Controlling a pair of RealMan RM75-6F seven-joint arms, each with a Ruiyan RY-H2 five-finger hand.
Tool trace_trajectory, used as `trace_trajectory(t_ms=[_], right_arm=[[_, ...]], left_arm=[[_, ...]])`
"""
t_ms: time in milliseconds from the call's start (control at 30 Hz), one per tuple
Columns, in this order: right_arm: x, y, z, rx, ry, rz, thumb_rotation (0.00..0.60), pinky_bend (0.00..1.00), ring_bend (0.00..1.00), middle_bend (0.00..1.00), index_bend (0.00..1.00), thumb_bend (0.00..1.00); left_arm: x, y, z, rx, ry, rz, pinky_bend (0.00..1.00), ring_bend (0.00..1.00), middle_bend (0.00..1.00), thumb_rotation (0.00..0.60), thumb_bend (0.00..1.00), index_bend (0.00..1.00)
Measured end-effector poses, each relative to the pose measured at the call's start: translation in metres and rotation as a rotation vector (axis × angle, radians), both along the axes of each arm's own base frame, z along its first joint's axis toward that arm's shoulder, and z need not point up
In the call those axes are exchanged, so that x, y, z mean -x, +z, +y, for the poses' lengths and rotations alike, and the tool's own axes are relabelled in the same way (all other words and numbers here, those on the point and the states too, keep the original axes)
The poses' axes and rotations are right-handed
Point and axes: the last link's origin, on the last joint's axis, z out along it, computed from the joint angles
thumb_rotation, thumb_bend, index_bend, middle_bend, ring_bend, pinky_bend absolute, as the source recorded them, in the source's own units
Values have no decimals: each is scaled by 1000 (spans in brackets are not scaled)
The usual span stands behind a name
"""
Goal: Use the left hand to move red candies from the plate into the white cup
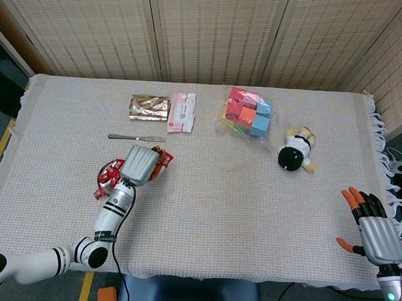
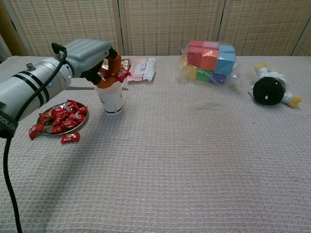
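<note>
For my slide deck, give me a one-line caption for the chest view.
Left hand holds red candies over the white cup, beside the candy plate.

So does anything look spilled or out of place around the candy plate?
Yes: two red candies lie off the plate on the cloth, one at its front, one at its left edge. The white cup stands upright.

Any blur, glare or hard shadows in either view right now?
Head view: even light, no hard shadows, left hand sharp. Chest view: sharp too; the grey left forearm looms large at the frame edge, red wrapped candies crisp above the white paper cup; the clear-bagged coloured blocks show slight sheen.
</note>
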Motion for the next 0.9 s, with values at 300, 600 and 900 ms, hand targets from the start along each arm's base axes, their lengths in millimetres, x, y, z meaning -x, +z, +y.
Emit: trace_trajectory(t_ms=[300, 600, 900], right_arm=[[0, 2, 1, 0, 3, -5, 600, 0, 0, 0, 0, 52], [-1, 0, 1, -5, 2, -2, 600, 0, 0, 0, 0, 53], [-1, -1, 1, -7, 2, -2, 600, 0, 0, 0, 0, 52]], left_arm=[[11, -7, 9, -21, 27, 44, 1000, 711, 730, 600, 717, 747], [27, -9, 13, -21, 52, 74, 1000, 712, 729, 600, 713, 740], [30, -14, 13, -14, 49, 110, 1000, 711, 727, 600, 703, 689]])
